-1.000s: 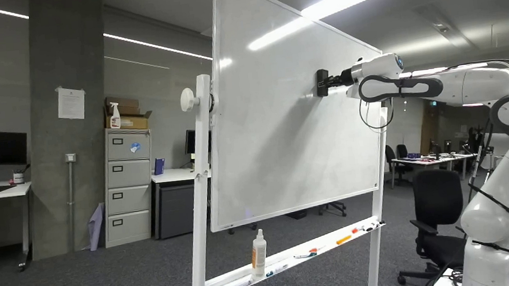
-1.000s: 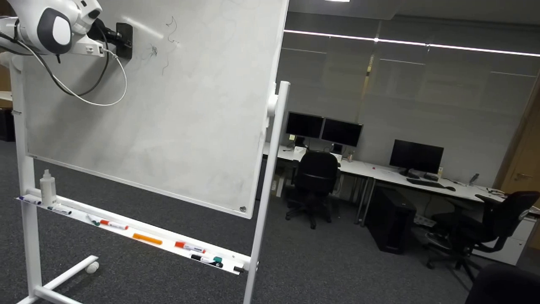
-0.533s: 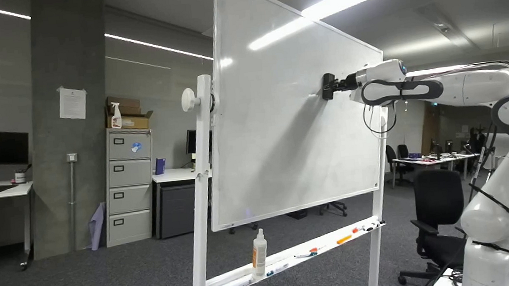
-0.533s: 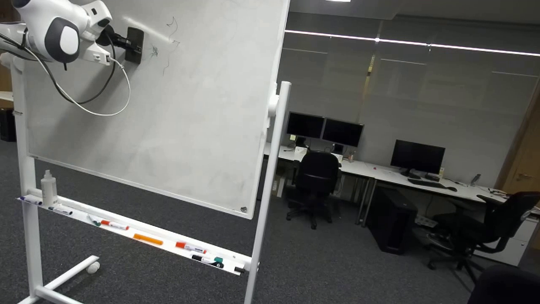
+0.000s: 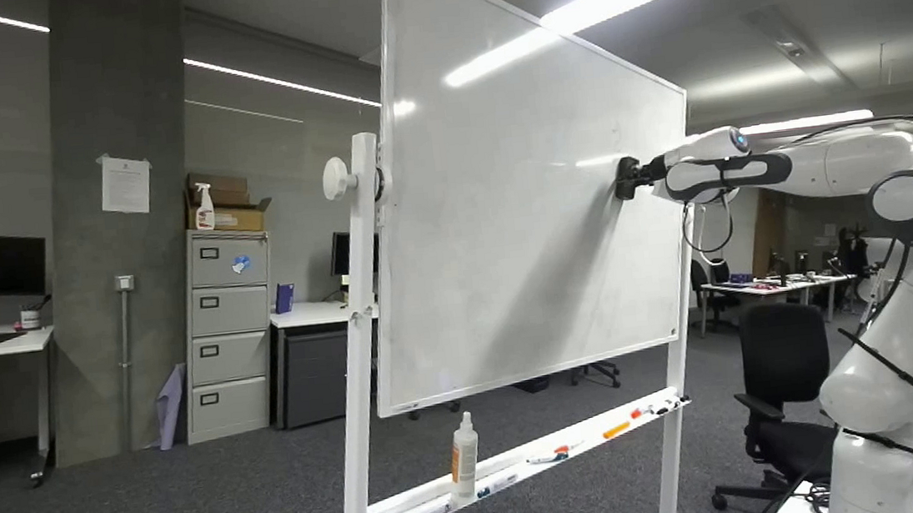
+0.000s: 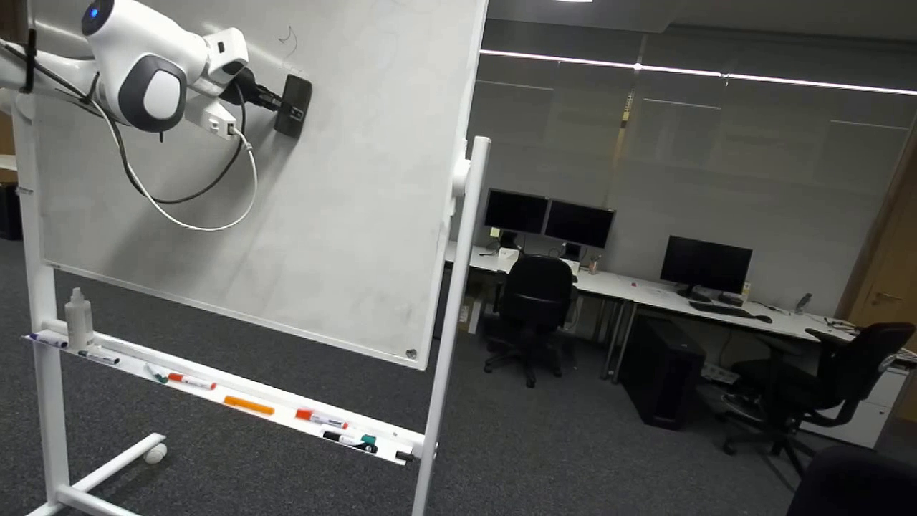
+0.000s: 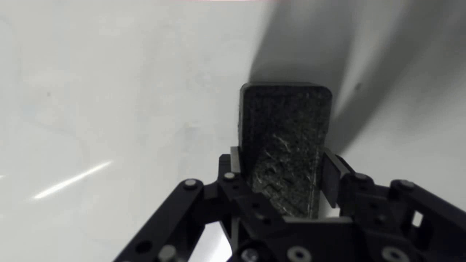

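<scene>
Eraser, clamped in my gripper, slid right and down in an exterior view's upper left, below the remaining scribble; wiping seems under way.

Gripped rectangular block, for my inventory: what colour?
Black rectangular block, with pale streaks; clearest in the wrist view.

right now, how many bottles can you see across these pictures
2: a trigger spray bottle on the filing cabinet, and an orange-labelled bottle standing on the tray below the whiteboard. Others may be hidden or too small to tell in the background.
</scene>
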`<state>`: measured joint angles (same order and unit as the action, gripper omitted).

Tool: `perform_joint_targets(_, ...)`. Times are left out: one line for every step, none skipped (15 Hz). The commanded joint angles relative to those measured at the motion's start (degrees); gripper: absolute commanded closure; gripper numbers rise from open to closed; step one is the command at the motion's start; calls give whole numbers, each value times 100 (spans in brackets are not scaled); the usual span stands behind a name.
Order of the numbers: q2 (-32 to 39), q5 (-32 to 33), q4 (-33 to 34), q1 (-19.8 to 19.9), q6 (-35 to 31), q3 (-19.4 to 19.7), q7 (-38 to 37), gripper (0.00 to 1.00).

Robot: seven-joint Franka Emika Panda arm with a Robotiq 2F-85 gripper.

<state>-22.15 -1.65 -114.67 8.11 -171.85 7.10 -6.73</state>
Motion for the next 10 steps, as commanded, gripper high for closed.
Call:
perform_joint_targets(725,-153,287,107,-392,61,-95,70)
perform_joint_targets(769,-156,318,63,-408,44,-72,70)
perform_joint_targets(782,-150,338,25,-420,16,-51,70)
perform_joint_targets(793,-154,360,-39,-424,-8,-17,70)
perform_joint_targets(804,-187,395,-128,-411,-14,19,70)
perform_joint_targets(795,-159,410,-199,-390,-79,63,70)
perform_joint_targets(778,-163,418,-284,-364,-117,101,70)
perform_joint_targets(741,-167,417,-403,-321,-192,151,70)
perform_joint_targets(673,-165,368,-490,-295,-205,248,70)
perform_joint_targets(597,-145,328,-690,-237,-129,391,70)
